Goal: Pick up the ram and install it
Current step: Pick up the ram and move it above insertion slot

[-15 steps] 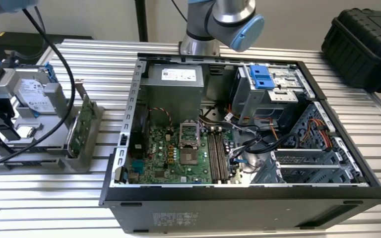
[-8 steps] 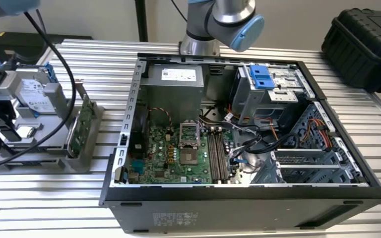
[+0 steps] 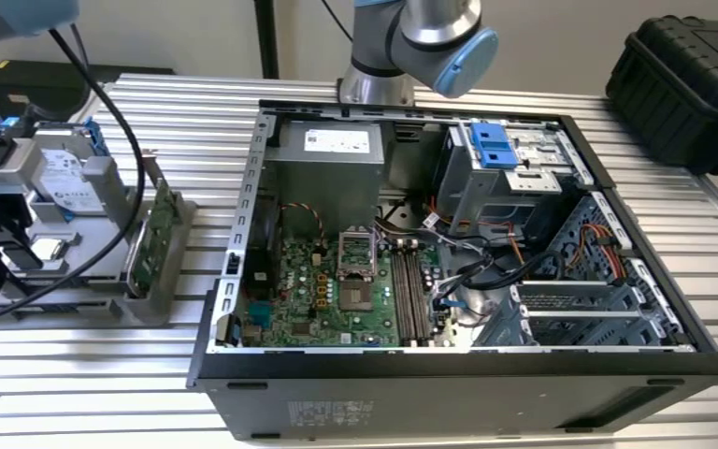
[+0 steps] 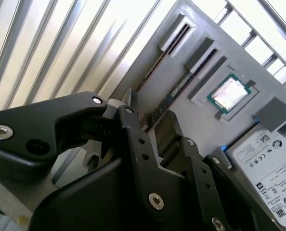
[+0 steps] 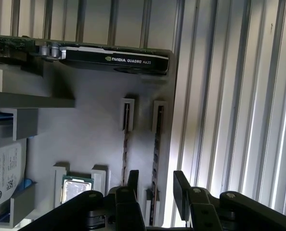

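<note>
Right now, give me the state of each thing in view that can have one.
ram, on edge in the grey holder, not lifted
tool, open, straddling the ram
second stick, on edge in the neighbouring slot
graphics card, on edge in the holder
processor chip, flat in its recess
computer case, on its side, panel off, open

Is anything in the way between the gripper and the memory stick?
Nothing visible: in the first wrist view the open gripper hangs directly over the ram, which stands on edge in the gray holder.
</note>
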